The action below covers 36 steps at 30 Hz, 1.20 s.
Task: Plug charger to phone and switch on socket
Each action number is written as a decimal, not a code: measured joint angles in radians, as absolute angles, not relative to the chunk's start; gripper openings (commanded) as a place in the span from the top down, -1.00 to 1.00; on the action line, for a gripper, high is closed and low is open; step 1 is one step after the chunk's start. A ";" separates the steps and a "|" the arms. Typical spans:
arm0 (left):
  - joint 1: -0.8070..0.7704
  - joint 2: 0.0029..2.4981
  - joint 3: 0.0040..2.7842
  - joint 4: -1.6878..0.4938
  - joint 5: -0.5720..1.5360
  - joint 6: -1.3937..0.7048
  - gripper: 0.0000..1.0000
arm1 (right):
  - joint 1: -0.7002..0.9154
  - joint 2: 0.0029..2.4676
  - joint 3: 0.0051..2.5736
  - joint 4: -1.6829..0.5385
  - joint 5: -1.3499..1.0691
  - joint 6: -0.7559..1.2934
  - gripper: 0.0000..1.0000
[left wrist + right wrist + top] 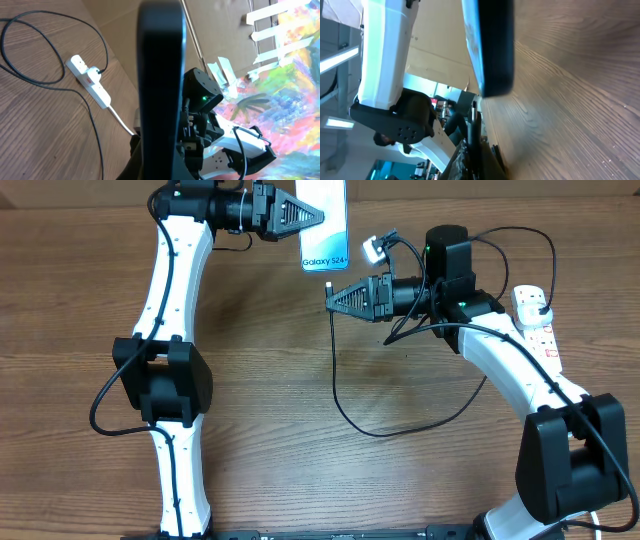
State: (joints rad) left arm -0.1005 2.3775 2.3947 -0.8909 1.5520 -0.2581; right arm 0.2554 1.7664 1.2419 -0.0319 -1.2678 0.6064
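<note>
1. The left gripper (318,218) sits at the far middle of the table (260,380), shut tight on the phone (325,220), with its fingers clamping the phone from the left side.
2. The phone is held clear of the wood, its lit light-blue screen facing up and the "Galaxy S24" lettering along its near edge. In the left wrist view it shows as a dark upright slab (160,75).
3. The right gripper (330,298), just nearer than the phone, is closed on the charger (334,370) right behind its connector tip (328,283).
4. The tip points away toward the phone's near edge and lies just beside it. Whether the two touch cannot be told. The right wrist view shows the tip (475,107) just below the phone's end (495,50).
5. The charger's cable drops toward the near side, loops right and runs to the power strip (535,320) at the far right.
6. The charger's white plug (541,306) sits in the strip.
</note>
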 measured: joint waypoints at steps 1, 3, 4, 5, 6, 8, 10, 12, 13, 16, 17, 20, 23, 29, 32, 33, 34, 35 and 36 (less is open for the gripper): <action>-0.101 2.378 2.395 -0.892 1.552 -0.260 0.92 | 0.255 1.766 1.242 -0.030 -1.267 0.606 0.92; -0.101 2.378 2.395 -0.894 1.552 -0.263 0.91 | 0.255 1.766 1.242 -0.030 -1.264 0.606 0.92; -0.102 2.378 2.395 -0.895 1.552 -0.264 0.92 | 0.255 1.766 1.242 -0.029 -1.260 0.606 0.92; -0.102 2.378 2.395 -0.895 1.552 -0.264 0.92 | 0.255 1.766 1.242 -0.028 -1.253 0.606 0.92; -0.103 2.378 2.395 -0.894 1.552 -0.266 0.91 | 0.255 1.766 1.242 -0.027 -1.251 0.606 0.92; -0.103 2.378 2.395 -0.895 1.552 -0.279 0.92 | 0.255 1.766 1.242 -0.022 -1.248 0.607 0.92; -0.105 2.378 2.395 -0.895 1.552 -0.287 0.92 | 0.255 1.766 1.242 -0.013 -1.246 0.606 0.92; -0.105 2.378 2.395 -0.896 1.552 -0.290 0.92 | 0.255 1.766 1.242 -0.005 -1.245 0.607 0.92; -0.105 2.378 2.394 -0.897 1.552 -0.290 0.92 | 0.255 1.766 1.242 -0.001 -1.244 0.608 0.92; -0.105 2.378 2.395 -0.897 1.552 -0.290 0.92 | 0.255 1.766 1.242 0.010 -1.244 0.615 0.92; -0.105 2.378 2.394 -0.898 1.552 -0.290 0.92 | 0.255 1.766 1.242 0.014 -1.242 0.620 0.92; -0.105 2.378 2.395 -0.898 1.552 -0.290 0.92 | 0.255 1.766 1.242 0.023 -1.241 0.626 0.92; -0.105 2.378 2.395 -0.899 1.552 -0.290 0.92 | 0.255 1.766 1.242 0.024 -1.241 0.629 0.92; -0.105 2.378 2.395 -0.920 1.552 -0.290 0.92 | 0.255 1.766 1.242 0.025 -1.238 0.629 0.92; -0.105 2.378 2.395 -0.920 1.552 -0.290 0.92 | 0.255 1.766 1.242 0.031 -1.238 0.633 0.92; -0.105 2.378 2.395 -0.920 1.552 -0.290 0.92 | 0.255 1.766 1.242 0.036 -1.238 0.636 0.92; -0.105 2.378 2.395 -0.920 1.552 -0.290 0.92 | 0.255 1.766 1.242 0.043 -1.237 0.642 0.92; -0.105 2.378 2.395 -0.921 1.552 -0.290 0.92 | 0.255 1.766 1.242 0.046 -1.238 0.643 0.92; -0.105 2.378 2.395 -0.920 1.552 -0.290 0.92 | 0.255 1.766 1.242 0.046 -1.238 0.645 0.93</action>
State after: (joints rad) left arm -0.1051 2.3775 2.3947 -0.9203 1.5520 -0.2901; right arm 0.2554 1.7664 1.2419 0.0460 -1.2377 0.6449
